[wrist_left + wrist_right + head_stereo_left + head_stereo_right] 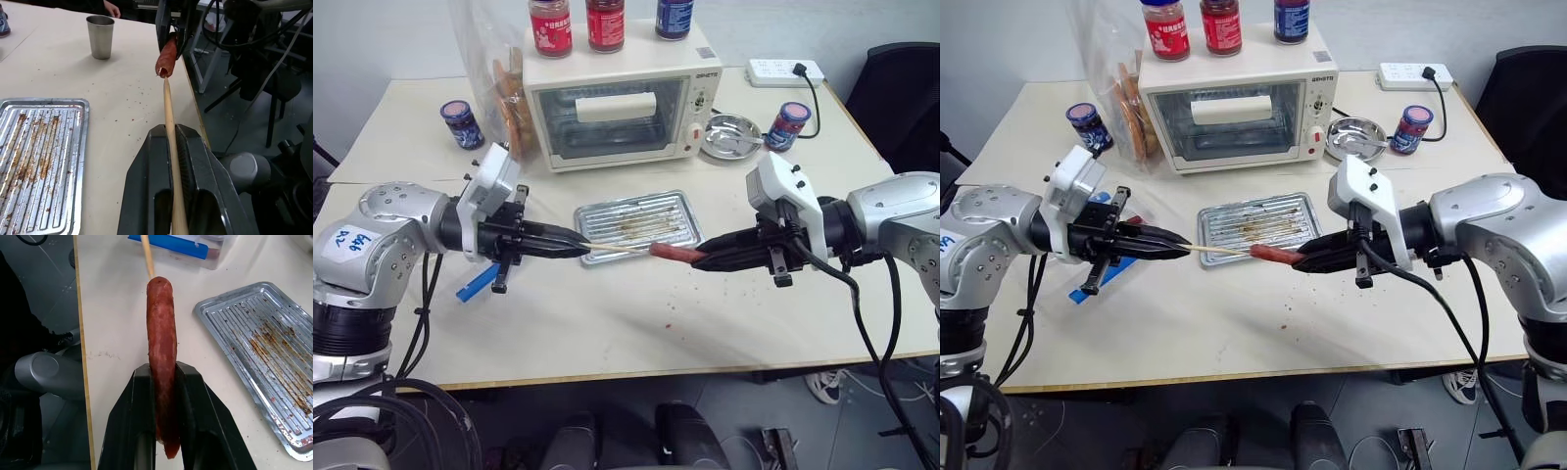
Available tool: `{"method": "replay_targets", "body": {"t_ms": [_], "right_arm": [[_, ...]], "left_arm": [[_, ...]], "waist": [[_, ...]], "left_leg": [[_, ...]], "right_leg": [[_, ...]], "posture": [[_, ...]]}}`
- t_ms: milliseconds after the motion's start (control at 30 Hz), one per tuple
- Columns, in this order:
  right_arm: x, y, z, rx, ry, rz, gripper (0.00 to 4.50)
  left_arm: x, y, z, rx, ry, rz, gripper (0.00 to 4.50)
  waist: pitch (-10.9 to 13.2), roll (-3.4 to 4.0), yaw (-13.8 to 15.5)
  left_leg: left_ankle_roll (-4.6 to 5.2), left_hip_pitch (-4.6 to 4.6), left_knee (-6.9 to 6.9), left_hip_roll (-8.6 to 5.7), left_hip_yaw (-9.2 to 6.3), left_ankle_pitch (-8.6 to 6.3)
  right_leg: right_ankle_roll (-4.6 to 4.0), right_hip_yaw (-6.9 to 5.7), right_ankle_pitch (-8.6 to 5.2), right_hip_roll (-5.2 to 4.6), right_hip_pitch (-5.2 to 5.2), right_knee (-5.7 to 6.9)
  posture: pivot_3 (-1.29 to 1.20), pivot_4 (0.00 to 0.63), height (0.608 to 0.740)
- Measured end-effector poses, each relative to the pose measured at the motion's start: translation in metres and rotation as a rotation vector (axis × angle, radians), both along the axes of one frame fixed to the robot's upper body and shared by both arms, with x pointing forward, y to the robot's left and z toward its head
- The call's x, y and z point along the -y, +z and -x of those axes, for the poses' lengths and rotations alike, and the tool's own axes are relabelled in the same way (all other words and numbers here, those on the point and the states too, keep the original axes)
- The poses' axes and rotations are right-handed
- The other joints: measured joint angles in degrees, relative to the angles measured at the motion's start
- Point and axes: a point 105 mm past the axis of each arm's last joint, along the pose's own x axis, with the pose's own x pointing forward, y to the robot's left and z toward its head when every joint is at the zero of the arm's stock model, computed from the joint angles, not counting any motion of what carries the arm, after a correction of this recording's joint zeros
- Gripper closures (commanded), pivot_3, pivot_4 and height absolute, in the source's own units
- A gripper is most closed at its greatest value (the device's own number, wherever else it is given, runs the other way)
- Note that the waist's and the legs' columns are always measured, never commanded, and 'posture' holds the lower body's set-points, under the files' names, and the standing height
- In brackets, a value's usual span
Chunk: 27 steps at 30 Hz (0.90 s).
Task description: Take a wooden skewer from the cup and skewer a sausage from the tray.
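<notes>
Skewer (pixel 617 249) already out of the cup (pixel 100 36), clenched in the left end effector (pixel 579 245) and held level above the counter (pixel 636 333), in front of the tray (pixel 680 211) toward the near edge. Sausage (pixel 677 254) off the tray too, gripped lengthwise by the right end effector (pixel 701 260) and aimed back at the stick. Tip just at the sausage's free end, touching or barely started; depth of entry hard to judge, though no point shows out the far side. Tray bare but for greasy smears. Cup standing well apart, over toward the right end of the counter, by a person's hand (pixel 112 9). Picking steps judged finished; what remains is driving the stick through the meat, both pieces kept in line so the thin wood does not bend or slip off.
</notes>
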Motion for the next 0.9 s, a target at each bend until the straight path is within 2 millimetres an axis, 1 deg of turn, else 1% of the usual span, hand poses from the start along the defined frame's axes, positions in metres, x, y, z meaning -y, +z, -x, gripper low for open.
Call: {"method": "replay_targets", "body": {"t_ms": [367, 567, 900], "right_arm": [[0.0, -0.0002, 0.0, 0.001, 0.0, -0.001, 4.22], [-0.0002, -0.0002, 0.0002, 0.001, 0.001, -0.001, 4.22], [-0.0013, -0.0004, -0.0003, 0.003, -0.002, -0.005, 4.22]], "left_arm": [[0.0012, 0.0006, 0.0001, 0.007, -0.002, 0.003, 4.5], [0.0025, 0.0047, -0.0001, 0.022, -0.009, 0.004, 4.5], [0.0049, 0.0036, -0.0005, 0.012, -0.015, 0.016, 4.5]], "waist": [[0.0, 0.0, 0.0], [0.0, 0.0, 0.0], [0.0, 0.0, 0.0]], "left_leg": [[0.0, 0.0, 0.0, 0.0, 0.0, 0.0], [0.0, 0.0, 0.0, 0.0, 0.0, 0.0], [0.0, 0.0, 0.01, 0.0, 0.0, 0.0]], "right_leg": [[0.0, 0.0, 0.0, 0.0, 0.0, 0.0], [0.0, 0.0, 0.0, 0.0, 0.0, 0.0], [0.0, 0.0, 0.0, 0.0, 0.0, 0.0]], "posture": [[0.0, 0.15, 0.74], [0.0, 0.15, 0.74], [0.0, 0.15, 0.74]]}}
